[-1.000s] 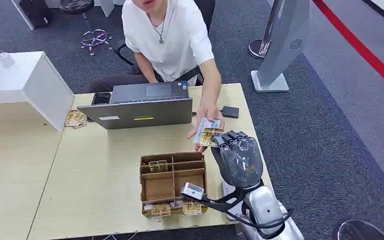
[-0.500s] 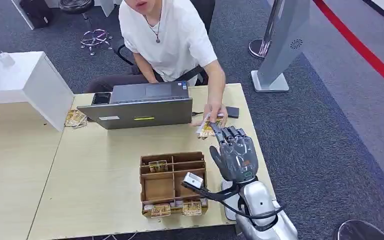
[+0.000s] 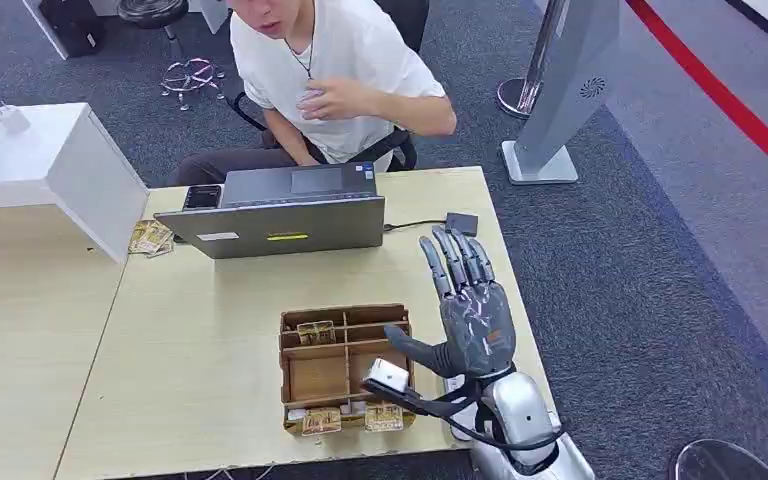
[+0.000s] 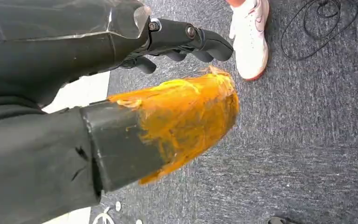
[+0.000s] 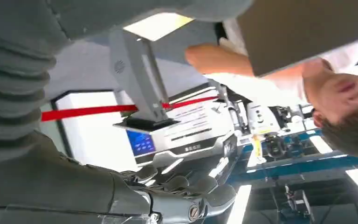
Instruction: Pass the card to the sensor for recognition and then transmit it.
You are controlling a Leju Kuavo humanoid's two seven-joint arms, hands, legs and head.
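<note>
Entry, left to right, against the views from a second and half a second ago:

- Left hand [image 4: 121, 42]: hangs over grey carpet near a white shoe [image 4: 249, 39]. Its orange-wrapped thumb stands apart from the dark fingers [image 4: 207, 42], with nothing between them
- White cabinet [image 3: 60, 165]: at the table's far left, unchanged
- Loose cards [image 3: 150, 237]: a small pile on the table [image 3: 210, 310], just beside the laptop's left corner, unmoved
- Laptop [image 3: 280, 215]: grey, at the far edge, same place
- Person's hand [image 3: 335, 100]: earlier reached over the table and held a card at the robot's fingertips. It is now drawn back to the white shirt at chest height. Whether it holds that card cannot be told
- Cardboard organiser [image 3: 345, 365]: several compartments. It holds one card [image 3: 315, 332] in a rear slot and two more along the front row, as before
- Small dark box [image 3: 462, 224]: cabled, on the table past the fingertips. It was partly covered by the person's hand half a second ago and is now in plain sight
- Right hand [image 3: 465, 300]: raised over the table's right edge, palm toward the person. The fingers were bent forward at the card earlier and are now straightened and fanned apart, thumb stuck out sideways, holding nothing
- Grey kiosk stand [image 3: 560, 90]: on the carpet, far right, unchanged
</note>
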